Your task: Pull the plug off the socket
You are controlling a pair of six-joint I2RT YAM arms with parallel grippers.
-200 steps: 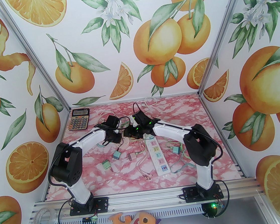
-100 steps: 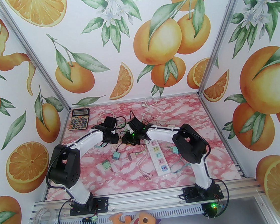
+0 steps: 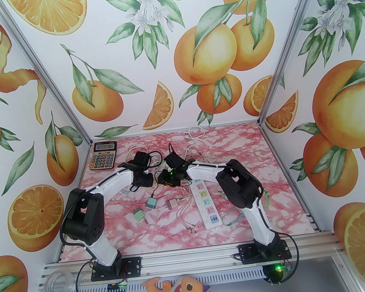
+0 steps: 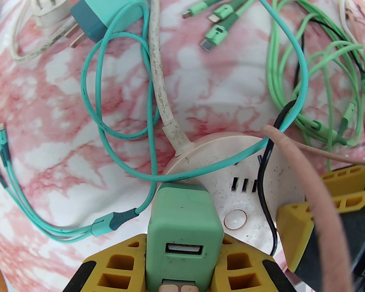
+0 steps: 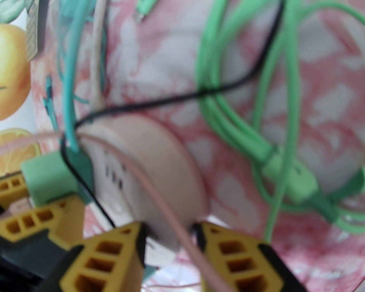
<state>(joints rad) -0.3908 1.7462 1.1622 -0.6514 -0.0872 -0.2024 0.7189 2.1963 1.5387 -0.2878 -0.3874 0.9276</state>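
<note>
A: Layout around the round socket (image 4: 251,159)?
B: Plug (image 4: 184,216) sits on its top face, near the rim. Power strip (image 3: 204,202) lies right of it and further forward. Calculator (image 3: 103,155) is behind-left, well apart.
A: Loose chargers (image 3: 151,202)?
B: Two just in front of the socket, slightly left. A cable (image 4: 216,164) crosses its top.
</note>
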